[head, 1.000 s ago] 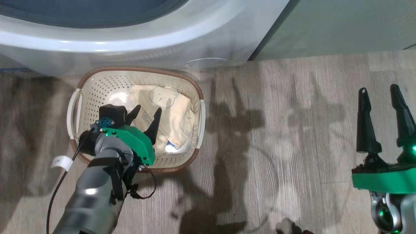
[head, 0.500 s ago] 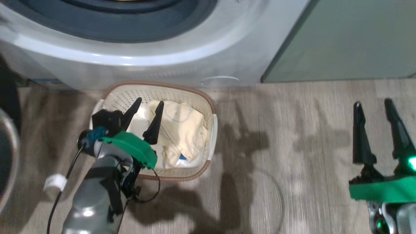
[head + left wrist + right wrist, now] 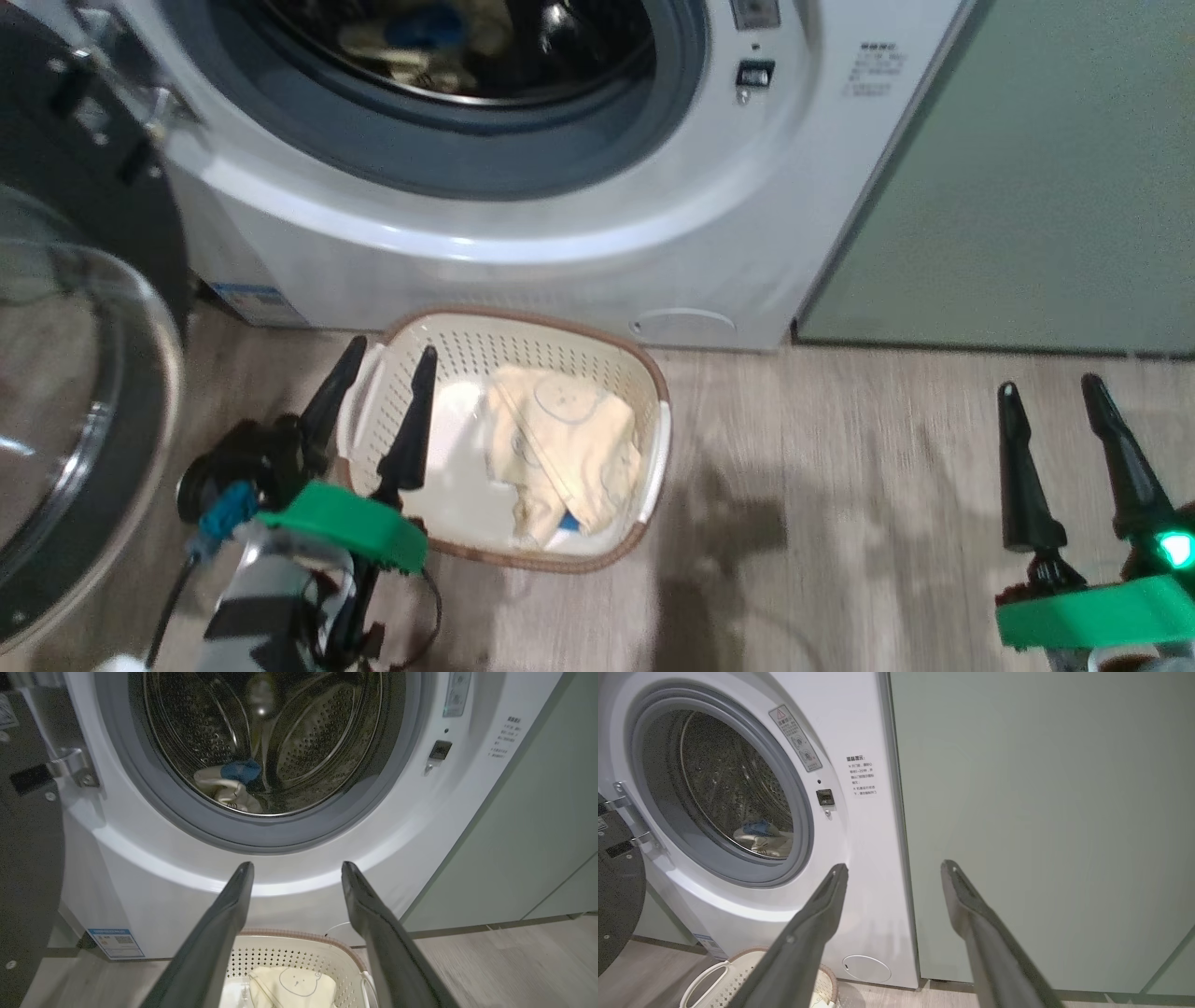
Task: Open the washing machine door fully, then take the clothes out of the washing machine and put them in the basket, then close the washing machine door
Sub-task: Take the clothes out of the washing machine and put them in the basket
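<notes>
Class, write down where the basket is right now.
In the head view, the basket sits on the floor directly before the washing machine, holding some clothes; the open left gripper shows over its left edge.

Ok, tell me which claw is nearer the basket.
Left. The left claw is at the basket's left edge, overlapping its rim in the head view; the right claw is well off to the basket's right, above the floor.

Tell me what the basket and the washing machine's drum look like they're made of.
The basket looks like moulded cream plastic with a matte finish, judging by its even punched holes; the brown rim may be woven-look trim. The drum seems to be polished steel, since its perforated, embossed wall shines with reflections.
</notes>
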